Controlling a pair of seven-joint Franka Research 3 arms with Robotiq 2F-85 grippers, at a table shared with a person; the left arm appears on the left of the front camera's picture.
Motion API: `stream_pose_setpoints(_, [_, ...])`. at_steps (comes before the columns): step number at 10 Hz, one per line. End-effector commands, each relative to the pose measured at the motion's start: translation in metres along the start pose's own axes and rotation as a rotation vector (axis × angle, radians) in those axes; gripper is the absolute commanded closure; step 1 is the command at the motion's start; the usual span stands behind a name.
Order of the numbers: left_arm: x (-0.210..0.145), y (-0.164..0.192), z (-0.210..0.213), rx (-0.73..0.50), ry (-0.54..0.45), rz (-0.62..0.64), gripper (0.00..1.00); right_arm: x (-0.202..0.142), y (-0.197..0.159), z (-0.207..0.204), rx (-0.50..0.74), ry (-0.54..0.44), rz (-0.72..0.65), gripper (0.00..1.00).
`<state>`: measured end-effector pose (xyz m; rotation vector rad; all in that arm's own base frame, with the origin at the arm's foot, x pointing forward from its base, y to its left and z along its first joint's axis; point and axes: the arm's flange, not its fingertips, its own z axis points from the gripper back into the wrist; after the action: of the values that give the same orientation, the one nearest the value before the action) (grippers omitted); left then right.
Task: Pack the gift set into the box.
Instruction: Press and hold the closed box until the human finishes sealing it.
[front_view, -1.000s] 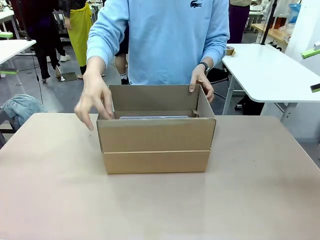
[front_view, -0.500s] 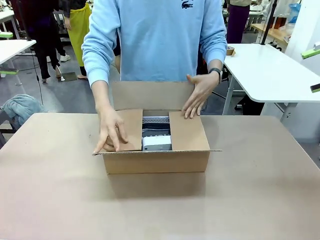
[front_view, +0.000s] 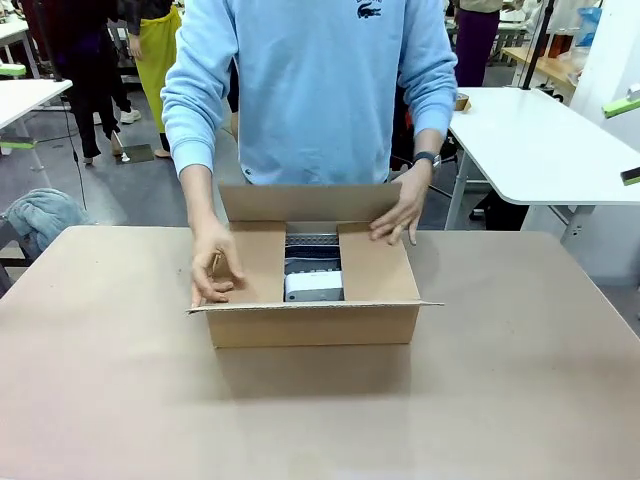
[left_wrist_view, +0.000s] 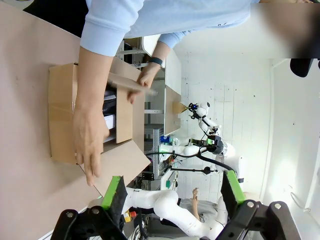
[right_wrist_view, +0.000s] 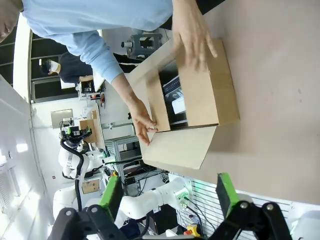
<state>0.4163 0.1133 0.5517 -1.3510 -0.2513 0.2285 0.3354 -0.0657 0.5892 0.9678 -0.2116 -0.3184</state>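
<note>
Person's lt-blue long-sleeve sweatshirt (front_view: 310, 90) w/ dark chest logo (front_view: 371, 11), black wristwatch (front_view: 427, 159).

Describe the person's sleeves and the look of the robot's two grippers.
The person wears a light blue sweatshirt with long sleeves and a dark wristwatch. The left gripper and right gripper are black, each two-fingered with green pads.

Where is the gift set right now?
In the front view, the gift set lies inside the box, near the picture's middle, showing through the gap between the two folded side flaps.
</note>
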Motion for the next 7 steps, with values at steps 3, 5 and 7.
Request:
stream_pose_setpoints(3, [-0.0002,-0.0010,0.0002,-0.020,0.003,-0.017,0.00,0.0029,0.0020,0.0003,0.025,0.000,0.026,0.00])
stream_pose_setpoints(5, [-0.0002,-0.0010,0.0002,-0.020,0.003,-0.017,0.00,0.0029,0.0020,0.0003,0.025,0.000,0.026,0.00])
stream_pose_setpoints(7, [-0.0002,-0.0010,0.0002,-0.020,0.003,-0.017,0.00,0.0029,0.0020,0.0003,0.025,0.000,0.026,0.00])
